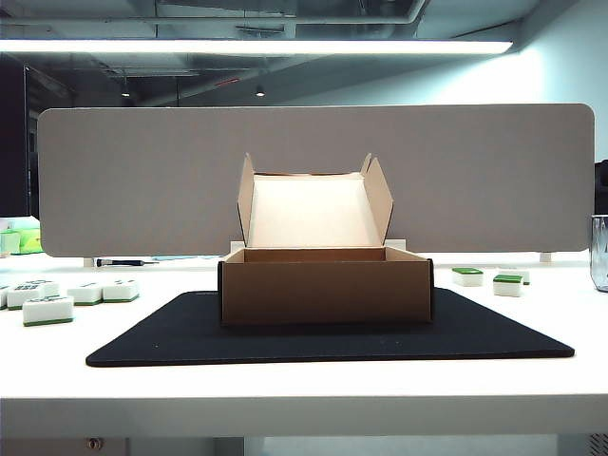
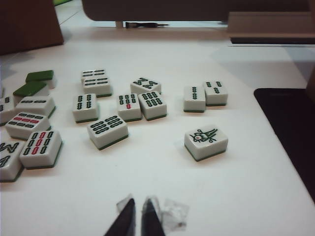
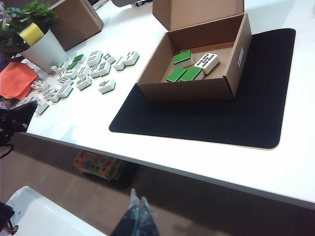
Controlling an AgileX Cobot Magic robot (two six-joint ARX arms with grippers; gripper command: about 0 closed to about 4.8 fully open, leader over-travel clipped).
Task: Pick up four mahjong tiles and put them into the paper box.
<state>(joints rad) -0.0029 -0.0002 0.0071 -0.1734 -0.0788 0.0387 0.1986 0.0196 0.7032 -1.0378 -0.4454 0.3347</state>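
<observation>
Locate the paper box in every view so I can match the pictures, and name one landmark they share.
Exterior view: the paper box stands centre, on the black mat, lid raised behind it.
Left wrist view: the box is not clearly in it; only the mat's edge shows on one side.
Right wrist view: the box sits open on the mat, four tiles inside.
Shared landmark: the black mat.

Your left tool [image 2: 137,219] is closed, empty, low over the surface. Your right tool [image 3: 138,216] is closed too, empty, off past the surface's edge.
</observation>
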